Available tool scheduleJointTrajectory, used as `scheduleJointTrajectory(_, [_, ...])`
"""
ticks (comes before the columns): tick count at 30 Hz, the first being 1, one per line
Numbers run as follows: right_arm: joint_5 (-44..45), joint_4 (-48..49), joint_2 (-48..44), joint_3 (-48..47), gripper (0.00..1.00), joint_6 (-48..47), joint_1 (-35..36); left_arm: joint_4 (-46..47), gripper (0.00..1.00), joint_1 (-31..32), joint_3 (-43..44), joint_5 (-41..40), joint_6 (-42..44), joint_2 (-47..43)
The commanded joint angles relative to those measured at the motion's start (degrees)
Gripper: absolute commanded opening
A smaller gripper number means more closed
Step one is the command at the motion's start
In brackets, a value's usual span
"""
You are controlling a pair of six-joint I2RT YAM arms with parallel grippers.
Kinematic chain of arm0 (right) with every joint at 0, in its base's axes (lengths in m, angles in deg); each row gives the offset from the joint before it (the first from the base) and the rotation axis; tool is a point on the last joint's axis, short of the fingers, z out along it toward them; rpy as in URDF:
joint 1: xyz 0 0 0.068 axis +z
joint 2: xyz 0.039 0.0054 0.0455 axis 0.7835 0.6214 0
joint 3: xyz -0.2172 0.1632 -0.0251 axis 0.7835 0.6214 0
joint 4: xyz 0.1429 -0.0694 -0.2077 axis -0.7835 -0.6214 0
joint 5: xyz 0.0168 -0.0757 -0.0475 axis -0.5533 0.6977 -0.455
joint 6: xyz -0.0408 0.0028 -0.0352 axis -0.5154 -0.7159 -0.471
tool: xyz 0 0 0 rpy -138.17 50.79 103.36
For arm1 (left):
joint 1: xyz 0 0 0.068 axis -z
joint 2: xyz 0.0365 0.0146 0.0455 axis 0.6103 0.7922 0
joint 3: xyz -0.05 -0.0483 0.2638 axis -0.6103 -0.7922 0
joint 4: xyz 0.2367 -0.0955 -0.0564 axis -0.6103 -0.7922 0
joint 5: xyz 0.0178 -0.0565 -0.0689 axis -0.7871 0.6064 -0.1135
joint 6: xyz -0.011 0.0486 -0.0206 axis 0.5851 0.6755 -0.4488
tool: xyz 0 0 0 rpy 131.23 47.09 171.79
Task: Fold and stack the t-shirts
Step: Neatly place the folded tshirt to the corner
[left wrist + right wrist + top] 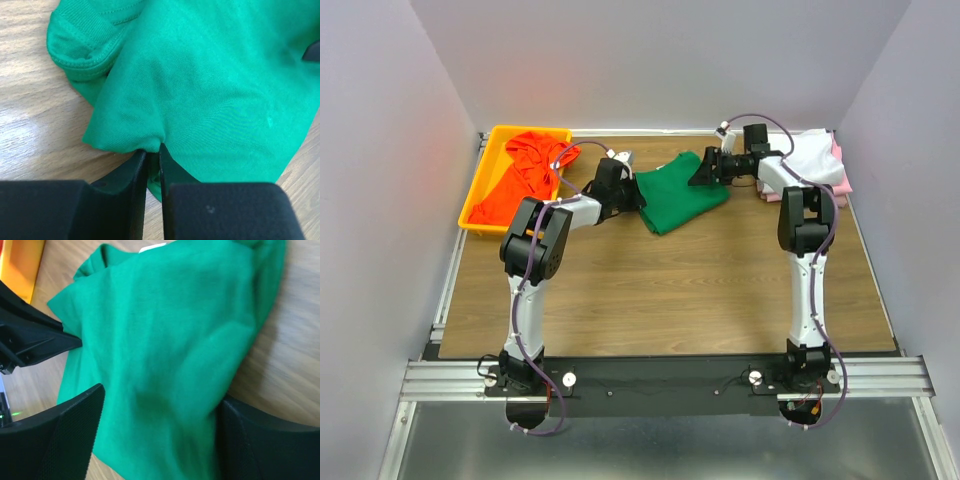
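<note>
A wood-grain brown desk [670, 290] fills the floor of a small booth, closed in by plain pale grey-lilac walls [650, 60] at the back and on both sides. A silver aluminium rail [450, 378] runs along the near edge, and the two arm bases are bolted there. A duller sheet of grey metal [650, 450] lies below the rail.

The soft dark green cloth t-shirt [682, 192] lies folded over on the far middle of the desk, between the two arms. The left tool [151, 152] sits low at the shirt's left edge, its black fingers [127, 172] drawn almost together with a small fold of the green cloth pinched between their tips. The right tool [160, 405] hangs over the shirt's right side with its black fingers [65, 435] spread wide and green cloth in the gap between them. They are not closed on the cloth.

At the far left corner stands a yellow plastic tray [480, 195], and an orange-red cloth t-shirt [520, 170] is heaped in it. At the far right corner a white cloth t-shirt [810, 155] lies on a pink cloth t-shirt [840, 185], whose edge shows along the right side.
</note>
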Motion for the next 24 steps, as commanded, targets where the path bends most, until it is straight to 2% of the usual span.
scheduleJointTrajectory(1, [-1.0, -4.76, 3.86, 0.38, 0.84, -0.47, 2.45, -2.09, 0.2, 0.42, 0.79, 1.4, 1.53, 1.41])
scheduleJointTrajectory(5, [-0.48, -4.94, 4.3, 0.2, 0.7, -0.56, 3.51, -2.0, 0.2, 0.68, 1.06, 1.58, 1.44, 1.41])
scheduleJointTrajectory(8, [1.01, -4.94, 4.48, 0.11, 0.53, 0.14, 4.04, -1.91, 0.2, 0.86, 1.15, 1.93, 1.53, 1.67])
scheduleJointTrajectory(9, [1.54, -4.94, 4.39, 0.02, 0.4, 0.32, 4.04, -1.82, 0.21, 1.03, 1.06, 2.02, 1.53, 1.59])
scheduleJointTrajectory(11, [2.59, -4.85, 3.77, 0.2, 0.25, 0.41, 4.04, -1.73, 0.25, 1.21, 0.88, 2.28, 1.53, 1.41])
scheduleJointTrajectory(12, [3.12, -4.76, 3.42, 0.37, 0.11, 0.32, 4.04, -1.65, 0.27, 1.29, 0.8, 2.28, 1.45, 1.24])
scheduleJointTrajectory(13, [4.26, -4.85, 2.46, 0.81, 0.05, 0.15, 4.04, -1.38, 0.3, 1.29, 0.45, 2.28, 1.36, 0.63])
scheduleJointTrajectory(14, [5.66, -4.85, 1.93, 1.07, 0.0, 0.06, 4.04, -1.38, 0.38, 1.29, 0.18, 2.28, 1.36, 0.18])
scheduleJointTrajectory(16, [7.08, -4.85, 0.44, 1.6, 0.0, -0.29, 4.04, -1.47, 0.46, 1.29, -0.08, 2.2, 1.44, -1.3])
scheduleJointTrajectory(17, [7.78, -4.85, -1.39, 2.13, 0.0, -0.47, 4.04, -1.56, 0.55, 1.29, -0.52, 2.2, 1.44, -2.01])
scheduleJointTrajectory(21, [12.52, -5.02, -6.84, 3.36, 0.0, -1.52, 3.95, -2.08, 0.71, 1.29, -1.93, 1.67, 2.06, -5.88])
scheduleJointTrajectory(24, [18.05, -5.37, -11.15, 4.06, 0.0, -2.49, 3.51, -2.96, 0.75, 1.21, -3.33, 1.14, 3.2, -9.83])
